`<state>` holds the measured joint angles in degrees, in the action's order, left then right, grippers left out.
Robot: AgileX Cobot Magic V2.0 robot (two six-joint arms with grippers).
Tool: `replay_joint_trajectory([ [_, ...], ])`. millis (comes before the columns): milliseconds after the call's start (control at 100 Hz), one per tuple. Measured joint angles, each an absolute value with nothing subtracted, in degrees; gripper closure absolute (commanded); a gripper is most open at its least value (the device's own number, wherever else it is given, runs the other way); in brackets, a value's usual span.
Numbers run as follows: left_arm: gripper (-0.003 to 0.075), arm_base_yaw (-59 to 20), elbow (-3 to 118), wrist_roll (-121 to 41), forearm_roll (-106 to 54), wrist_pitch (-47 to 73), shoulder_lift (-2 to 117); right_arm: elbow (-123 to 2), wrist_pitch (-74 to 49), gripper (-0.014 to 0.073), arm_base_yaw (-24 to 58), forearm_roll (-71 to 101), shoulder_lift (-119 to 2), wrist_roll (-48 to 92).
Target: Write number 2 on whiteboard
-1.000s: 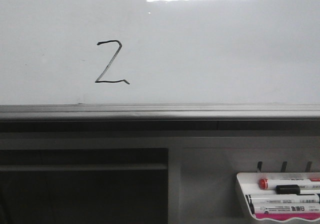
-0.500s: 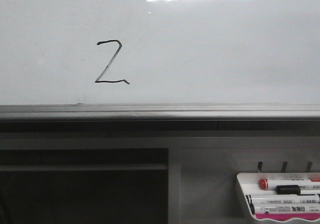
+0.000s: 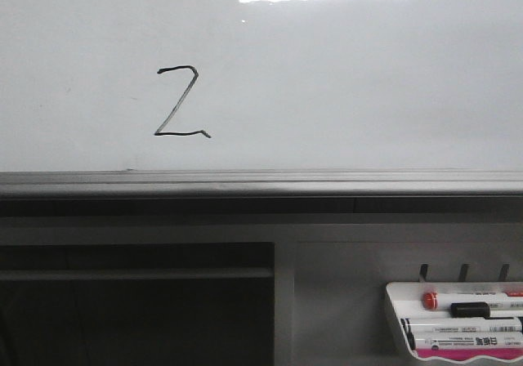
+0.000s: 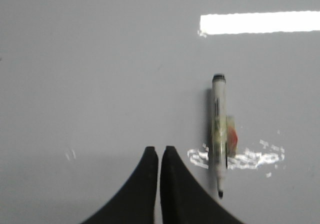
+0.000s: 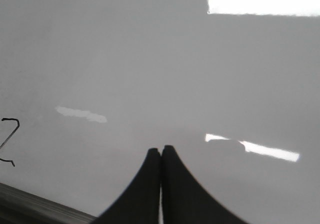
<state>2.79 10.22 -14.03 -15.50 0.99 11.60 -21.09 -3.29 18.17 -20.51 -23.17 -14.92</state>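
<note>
Front view: whiteboard (image 3: 343, 80), glossy pale grey-white, fills the upper half of the scene, with a bright rectangular light reflection at its top edge. A grey metal bottom rail (image 3: 261, 184) runs the full width below it. Below the rail, a dark recessed panel (image 3: 135, 305) sits at lower left.

Number 2 (image 3: 180, 102): thin black angular stroke, Z-like, small hook at its upper left, drawn on the left part of the board, just above the rail. Its edge also shows in the right wrist view.

Marker tray (image 3: 453, 321): small, white, at lower right below the rail, hung beneath three dark hooks. It holds several markers lying lengthwise, one with a red cap (image 3: 430, 300), and an item with a pink lower band.

Left gripper (image 4: 160, 151): black fingers pressed together, empty, over a plain grey surface. Beside it, apart from the fingers, lies an uncapped marker (image 4: 219, 129), tip toward the gripper side, on a patch of glare.

Right gripper (image 5: 161, 150): black fingers closed tip to tip, empty, facing the whiteboard.
</note>
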Motion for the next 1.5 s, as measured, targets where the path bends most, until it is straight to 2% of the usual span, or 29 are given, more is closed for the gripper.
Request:
replay_joint_trajectory([
  [160, 0.0740, 2.8, 0.2, -14.0, -15.5, -1.5, 4.7, -21.1, -3.3, 0.0664, 18.2, -20.5, -23.2, -14.9],
  [320, 0.0740, 2.7, -0.1, -14.0, -15.5, -1.8, -0.3, -21.1, -3.3, 0.0664, 18.2, -20.5, -23.2, -14.9],
  [620, 0.0740, 0.6, -0.1, 0.0, -1.5, 0.4, -0.3, -21.1, -3.3, 0.0664, 18.2, -20.5, -23.2, -14.9],
  [1500, 0.0740, 0.5, -0.1, 1.5, -0.5, 0.7, -0.3, -20.0, -2.8, 0.0664, 16.8, -20.5, -22.0, -14.9],
])
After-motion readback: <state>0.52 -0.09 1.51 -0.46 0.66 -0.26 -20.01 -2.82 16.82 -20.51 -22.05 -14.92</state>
